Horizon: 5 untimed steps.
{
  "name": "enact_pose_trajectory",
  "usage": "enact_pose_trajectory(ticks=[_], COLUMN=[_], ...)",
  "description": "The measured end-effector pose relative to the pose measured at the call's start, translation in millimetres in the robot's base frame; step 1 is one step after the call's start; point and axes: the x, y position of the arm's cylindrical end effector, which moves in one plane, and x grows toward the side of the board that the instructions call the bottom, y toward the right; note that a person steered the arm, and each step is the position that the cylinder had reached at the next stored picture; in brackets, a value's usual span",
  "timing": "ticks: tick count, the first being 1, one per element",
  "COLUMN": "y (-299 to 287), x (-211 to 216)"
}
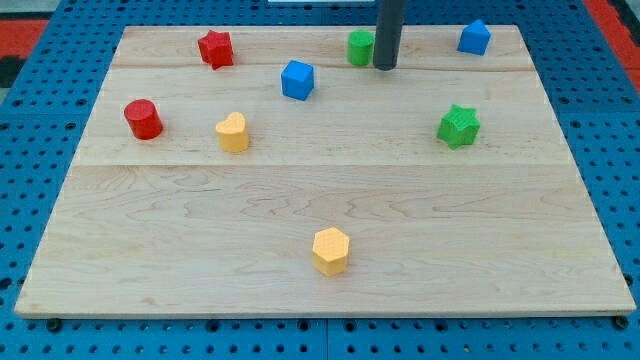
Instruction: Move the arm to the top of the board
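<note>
My tip (385,66) rests near the top edge of the wooden board (320,200), a little right of centre. A green block (359,47) stands just left of the rod, touching or nearly touching it. A blue cube (297,80) lies further left and lower. A blue block (474,37) sits to the right at the top. A red star (215,48) is at the top left. A red cylinder (143,119) and a yellow heart (232,132) lie on the left. A green star (458,126) is on the right. A yellow hexagon (330,250) lies near the bottom centre.
The board lies on a blue perforated table (40,120) that shows on all sides of it.
</note>
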Motion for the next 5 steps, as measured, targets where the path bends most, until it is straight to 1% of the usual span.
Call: enact_pose_trajectory(ticks=[1,2,4,5], y=[8,15,15,12], x=[0,-9,-11,-44])
